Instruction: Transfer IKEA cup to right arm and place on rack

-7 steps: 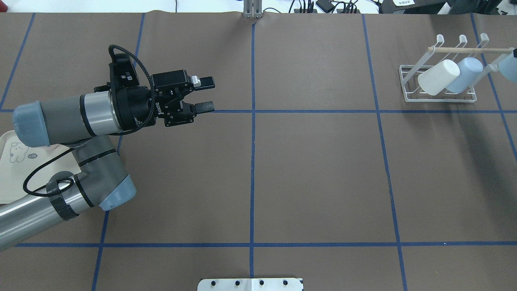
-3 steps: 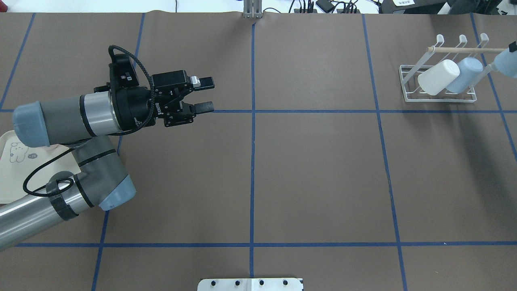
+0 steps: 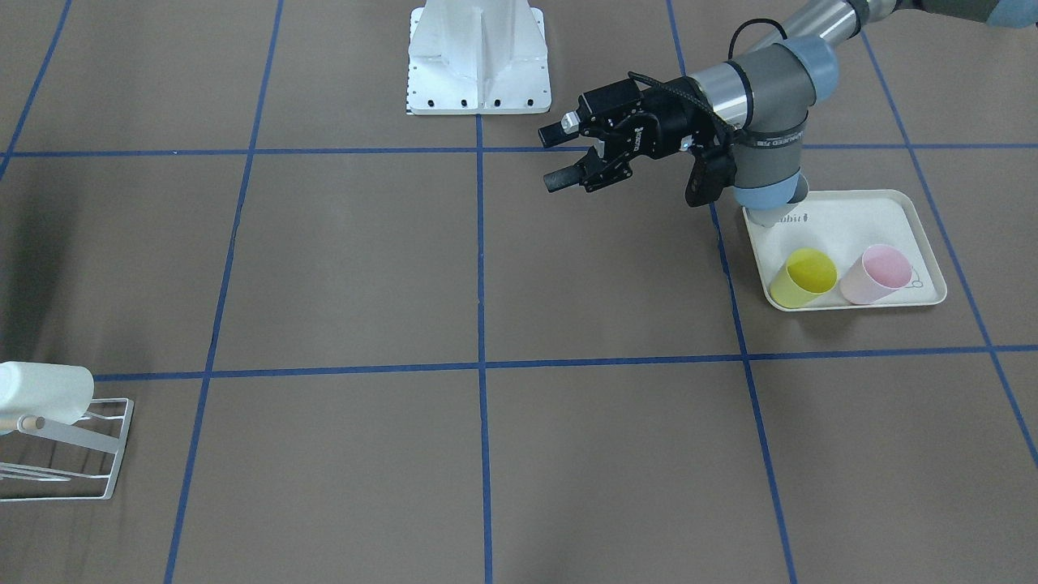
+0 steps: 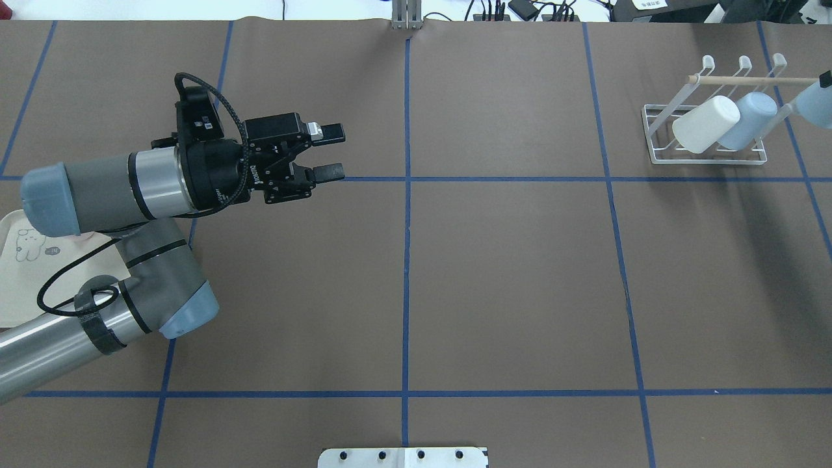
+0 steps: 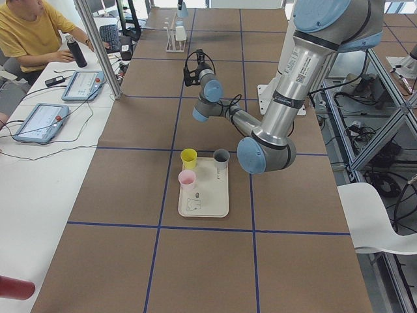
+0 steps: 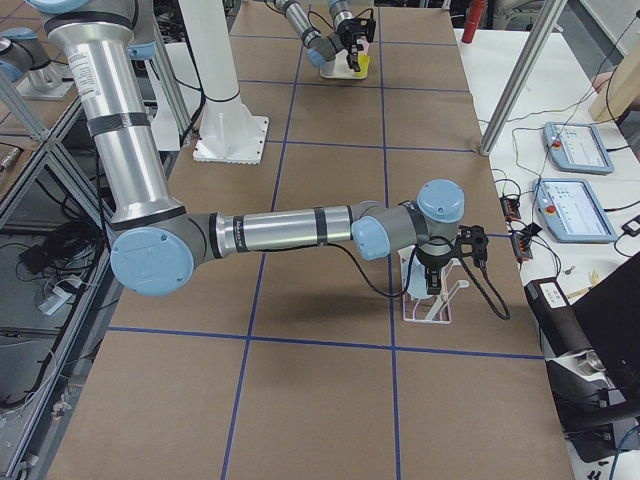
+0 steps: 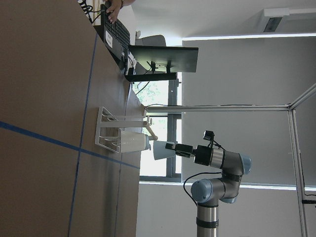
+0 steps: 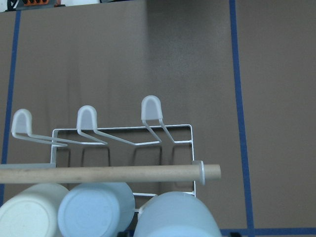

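Note:
My right gripper is shut on the pale blue IKEA cup, which it holds upside down at the right end of the white wire rack. In the right wrist view the cup sits just below the rack's wooden dowel, next to the dowel's tip. A white cup and a light blue cup hang on the rack. My left gripper hovers open and empty far to the left.
A cream tray under my left arm holds a yellow cup, a pink cup and a grey cup. The white robot base stands at the table's edge. A person sits at a side desk.
The pale blue cup in my right gripper has shifted slightly inward beside the rack's dowel end. My left arm has not moved.

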Robot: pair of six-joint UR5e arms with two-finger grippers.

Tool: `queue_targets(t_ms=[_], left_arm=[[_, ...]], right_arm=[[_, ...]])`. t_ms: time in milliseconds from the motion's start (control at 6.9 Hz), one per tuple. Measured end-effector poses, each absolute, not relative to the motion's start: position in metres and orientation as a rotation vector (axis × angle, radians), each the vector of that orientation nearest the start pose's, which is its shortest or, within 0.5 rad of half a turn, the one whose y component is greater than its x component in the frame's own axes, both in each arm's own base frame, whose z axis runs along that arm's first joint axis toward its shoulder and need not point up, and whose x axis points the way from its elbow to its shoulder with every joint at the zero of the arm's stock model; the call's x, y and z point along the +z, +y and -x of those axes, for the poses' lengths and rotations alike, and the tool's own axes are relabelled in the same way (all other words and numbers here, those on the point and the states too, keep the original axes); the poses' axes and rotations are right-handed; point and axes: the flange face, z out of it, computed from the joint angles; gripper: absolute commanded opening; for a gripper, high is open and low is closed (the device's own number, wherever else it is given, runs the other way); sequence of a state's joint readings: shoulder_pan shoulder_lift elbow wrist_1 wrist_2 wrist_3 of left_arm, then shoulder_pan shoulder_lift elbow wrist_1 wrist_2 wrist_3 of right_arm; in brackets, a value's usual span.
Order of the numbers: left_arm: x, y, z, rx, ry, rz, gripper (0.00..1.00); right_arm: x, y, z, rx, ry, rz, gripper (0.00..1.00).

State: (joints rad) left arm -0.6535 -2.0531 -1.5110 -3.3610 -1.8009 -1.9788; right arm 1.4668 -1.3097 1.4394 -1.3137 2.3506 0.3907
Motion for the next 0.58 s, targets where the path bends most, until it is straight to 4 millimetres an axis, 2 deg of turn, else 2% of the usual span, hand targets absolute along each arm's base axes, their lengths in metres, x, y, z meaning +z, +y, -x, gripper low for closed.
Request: queue_targets(t_ms=[580], left_arm=[[0.241,-0.436,-0.388,-0.341,2.209,-0.143,0.9]], right_arm=[[0.555,-0.625,0.018,0.098,-0.833,-0.147,0.0]])
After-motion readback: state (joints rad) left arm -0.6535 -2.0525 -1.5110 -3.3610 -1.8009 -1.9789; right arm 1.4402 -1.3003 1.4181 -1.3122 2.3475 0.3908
